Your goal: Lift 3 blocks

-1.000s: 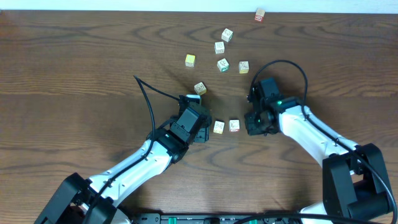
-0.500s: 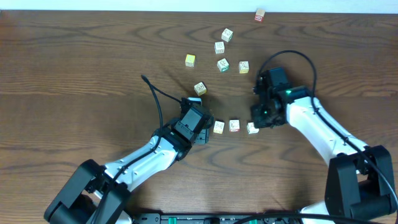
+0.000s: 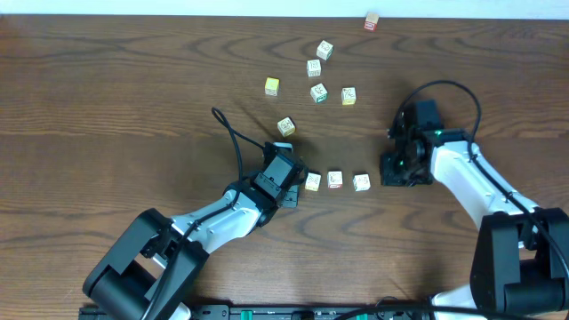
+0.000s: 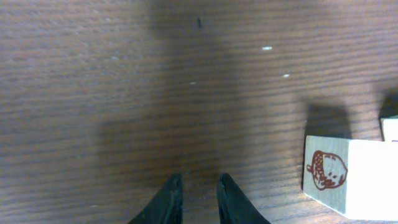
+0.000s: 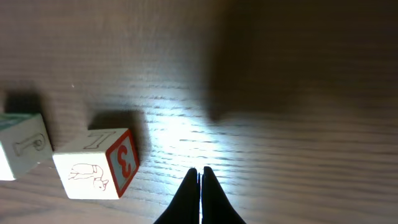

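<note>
Your right gripper [image 3: 393, 174] has backed off rightward, away from the row. Overhead: three small whitish printed blocks [image 3: 335, 180] lie in line on the brown wooden table [image 3: 107, 89]; left gripper [image 3: 297, 186] just beside the leftmost, tips unclear. Left wrist: fingers [image 4: 171, 200] narrowly parted, empty; acorn-marked block [image 4: 329, 174] cut off right. Right wrist: tips pressed together, empty; red-3 block [image 5: 93, 165] nearby.

Whitish block [image 5: 93, 163] shows a red 3; table [image 5: 280, 124] brown woodgrain.

Dark wood-grain table [image 3: 107, 107]; pale strip [image 3: 178, 7] beyond far edge.
</note>
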Motion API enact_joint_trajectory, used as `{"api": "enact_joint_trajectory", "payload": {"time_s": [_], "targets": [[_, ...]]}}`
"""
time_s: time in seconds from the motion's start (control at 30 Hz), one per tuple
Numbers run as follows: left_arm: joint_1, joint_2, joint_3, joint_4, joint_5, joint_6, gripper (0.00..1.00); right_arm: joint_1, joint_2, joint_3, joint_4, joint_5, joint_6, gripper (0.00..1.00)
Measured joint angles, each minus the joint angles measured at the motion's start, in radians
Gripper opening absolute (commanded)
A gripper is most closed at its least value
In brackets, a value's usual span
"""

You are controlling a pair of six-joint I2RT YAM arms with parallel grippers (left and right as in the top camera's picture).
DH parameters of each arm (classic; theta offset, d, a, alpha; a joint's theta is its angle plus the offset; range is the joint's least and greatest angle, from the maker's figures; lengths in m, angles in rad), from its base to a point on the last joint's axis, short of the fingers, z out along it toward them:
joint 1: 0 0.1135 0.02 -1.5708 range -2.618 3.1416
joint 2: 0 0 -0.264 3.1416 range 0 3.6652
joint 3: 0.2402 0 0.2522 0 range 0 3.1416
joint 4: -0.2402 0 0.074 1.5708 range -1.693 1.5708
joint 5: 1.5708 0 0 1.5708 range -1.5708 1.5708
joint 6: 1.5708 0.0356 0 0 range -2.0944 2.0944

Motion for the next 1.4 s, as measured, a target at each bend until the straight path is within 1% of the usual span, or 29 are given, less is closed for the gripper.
{"api": "enact_joint_trajectory", "payload": {"time_s": [0.13,0.27,0.43,0.53,0.8,1.13,1.4], "targets": [[0.0,0.013,0.0,0.032,0.039,-0.001,0.21,0.013,0.0,-0.098,0.062,-0.037,0.001,0.01],[0.0,0.02,0.0,0.064,0.08,-0.004,0.21,0.013,0.0,-0.142,0.076,-0.068,0.001,0.02],[0.0,0.025,0.0,0.086,0.127,-0.009,0.21,0.037,0.0,-0.144,0.097,-0.095,0.001,0.04],[0.0,0.025,0.0,0.087,0.138,-0.013,0.21,0.057,0.0,-0.145,0.121,-0.105,0.001,0.04],[0.0,0.025,0.0,0.087,0.14,-0.051,0.21,0.093,0.0,-0.146,0.177,-0.113,0.001,0.05],[0.0,0.025,0.0,0.102,0.142,-0.061,0.21,0.098,0.0,-0.146,0.203,-0.114,-0.012,0.05],[0.0,0.025,0.0,0.129,0.146,-0.106,0.21,0.098,0.0,-0.146,0.215,-0.115,-0.04,0.03]]}}
